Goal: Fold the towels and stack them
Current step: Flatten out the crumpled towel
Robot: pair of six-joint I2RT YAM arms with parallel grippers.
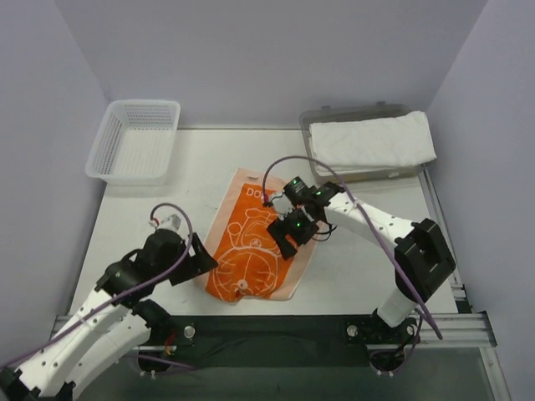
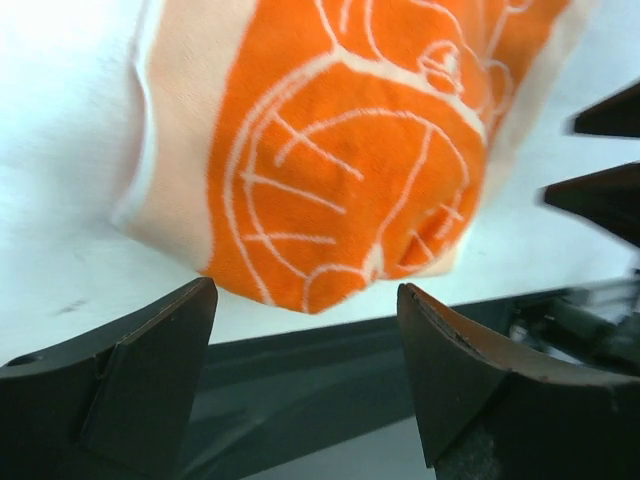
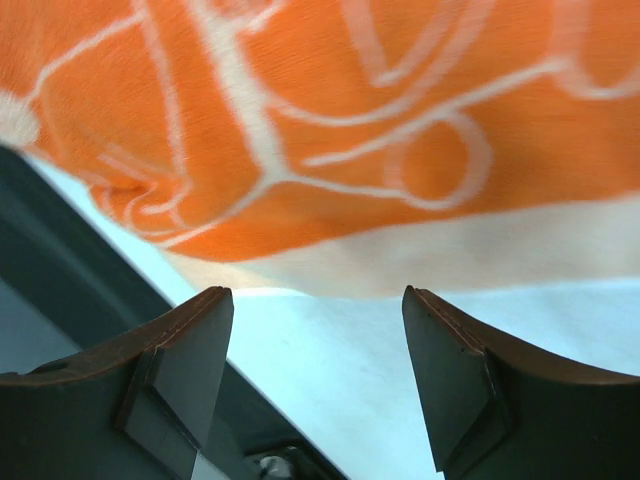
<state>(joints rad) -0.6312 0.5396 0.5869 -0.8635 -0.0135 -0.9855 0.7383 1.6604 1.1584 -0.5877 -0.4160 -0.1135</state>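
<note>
Overhead: orange cat towel (image 1: 251, 259) lies flat at ctr of table (image 1: 201, 167), its near edge rumpled. R gripper (image 1: 288, 238) hangs over the towel's right side, hiding part of the print; the lettering reads only "DO". L gripper (image 1: 201, 263) sits just beside the towel's left edge. Both wrist cams show jaws spread wide w/ nothing btwn, and the towel is cut off by the frame in each. Folded white towel (image 1: 372, 142) fills grey tray (image 1: 351, 110) at far right; layer count unclear. Mesh basket (image 1: 134, 142) at far left.
</note>
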